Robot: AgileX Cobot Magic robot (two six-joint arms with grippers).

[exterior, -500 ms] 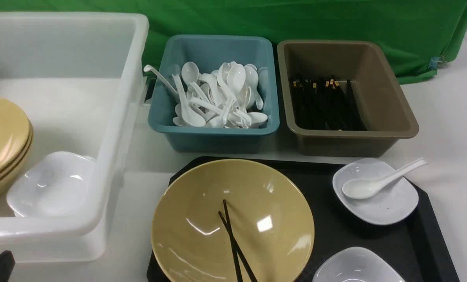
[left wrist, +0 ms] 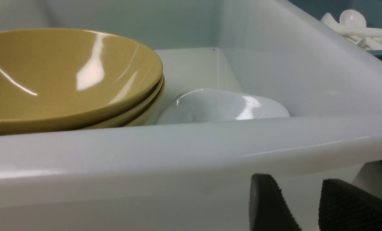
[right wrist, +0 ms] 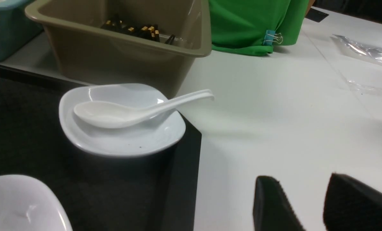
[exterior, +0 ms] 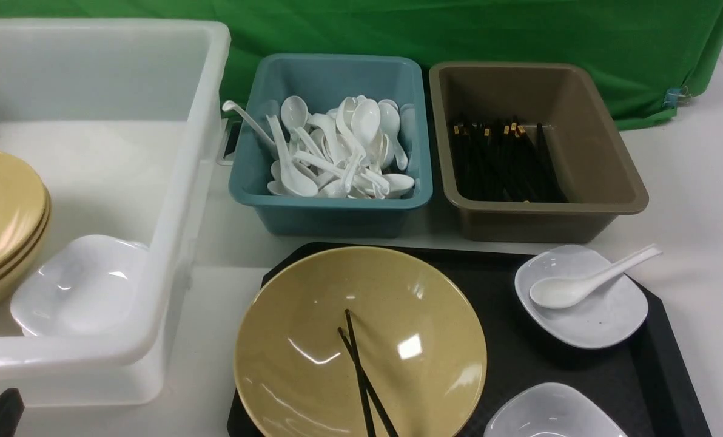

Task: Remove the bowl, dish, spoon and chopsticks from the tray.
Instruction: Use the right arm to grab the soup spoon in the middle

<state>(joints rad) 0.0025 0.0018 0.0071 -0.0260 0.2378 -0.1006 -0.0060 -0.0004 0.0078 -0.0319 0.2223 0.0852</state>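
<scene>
left pincer [left wrist: 301, 189] half open, empty, close against the outside wall of a white tub [left wrist: 178, 150]. right pincer [right wrist: 304, 186] also half open, holding nothing, over the table [right wrist: 274, 128]; just ahead the spoon [right wrist: 107, 117] lies in a dish [right wrist: 123, 141] at the corner of the tray [right wrist: 178, 179], the bowl [exterior: 301, 321] with chopsticks [exterior: 361, 376] farther off to its left.

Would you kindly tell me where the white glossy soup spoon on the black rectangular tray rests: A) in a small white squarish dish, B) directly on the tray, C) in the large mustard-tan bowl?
A: the white soup spoon lies with its scoop in the small white squarish dish, handle past its rim.
</scene>
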